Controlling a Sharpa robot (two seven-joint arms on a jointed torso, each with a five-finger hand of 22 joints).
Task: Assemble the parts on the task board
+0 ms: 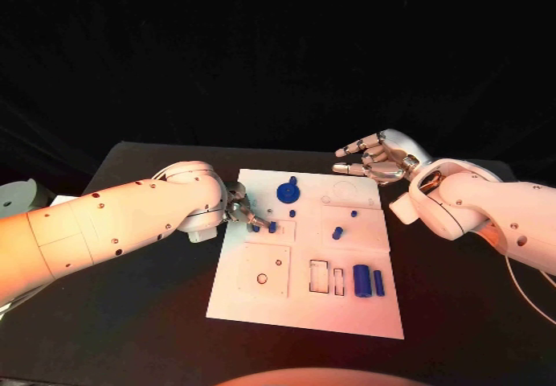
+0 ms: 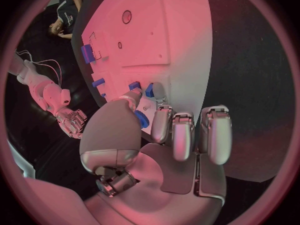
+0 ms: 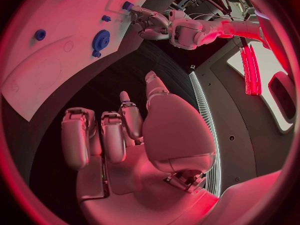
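text: we read none | labels: we find none on the task board [image 1: 306, 310] or its parts | brands, numbers, signs: we can make out none on either arm

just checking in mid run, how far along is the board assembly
Early to midway. Several blue parts already stand on the task board: a round gear-like piece and a few small pegs. The left hand works a small blue part at the board's left side. The right hand hovers empty. Two blue cylinders wait; some slots look open.
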